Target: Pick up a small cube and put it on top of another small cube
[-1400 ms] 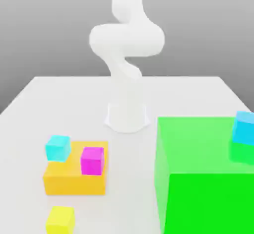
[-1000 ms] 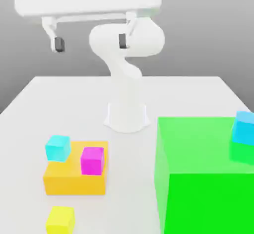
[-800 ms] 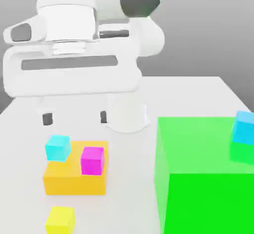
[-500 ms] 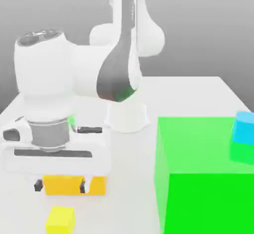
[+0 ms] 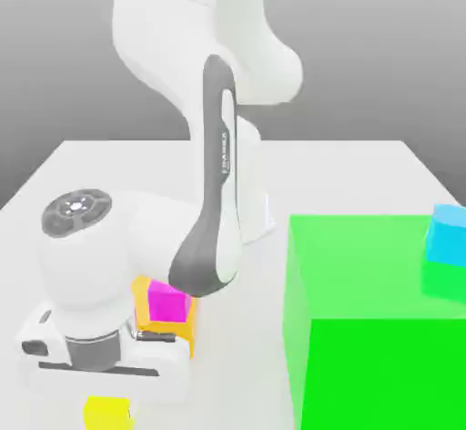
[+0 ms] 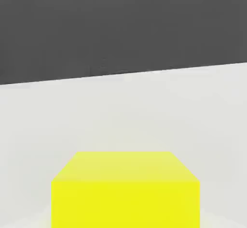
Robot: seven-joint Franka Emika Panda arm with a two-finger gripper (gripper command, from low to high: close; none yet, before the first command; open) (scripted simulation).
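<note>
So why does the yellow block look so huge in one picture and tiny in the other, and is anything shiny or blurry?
In the hand view the camera sits right next to the yellow cube, so it looks huge. In the exterior view the camera is farther off, and the white arm covers part of the cube. The exterior view's light is soft, with a faint cyan reflection on the green block; no glare or blur.

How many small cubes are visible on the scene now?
3. The yellow cube lies on the table below the robot's hand. The magenta cube sits on the orange block. The light-blue cube rests on the big green block. The arm may hide another.
</note>
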